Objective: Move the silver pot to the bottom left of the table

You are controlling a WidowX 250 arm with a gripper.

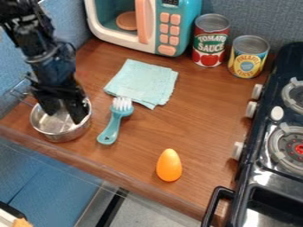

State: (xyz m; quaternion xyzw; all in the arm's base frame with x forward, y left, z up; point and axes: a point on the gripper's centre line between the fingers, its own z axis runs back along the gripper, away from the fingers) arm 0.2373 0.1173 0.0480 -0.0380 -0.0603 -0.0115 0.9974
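The silver pot (59,132) sits upright at the left end of the counter (133,164), close to the near edge, and my gripper (64,116) hangs over it with the jaws apart, their tips down inside the bowl. I take it for thin metal: light, stiff, hard to dent, but slick enough to skate or swivel if I nudge its wall. The rim is where I'd pinch, one jaw inside and one out; the wire handle (22,101), pointing to the far left, would likely let the bowl tip and swing. Between my jaws I see only shiny metal within the pot, though they hide part of its floor. At the far side, the toy microwave (198,9) has a round pink plate (126,21) inside; the red can (211,41) and yellow can (247,57) have their tops on, so I can't tell their contents.
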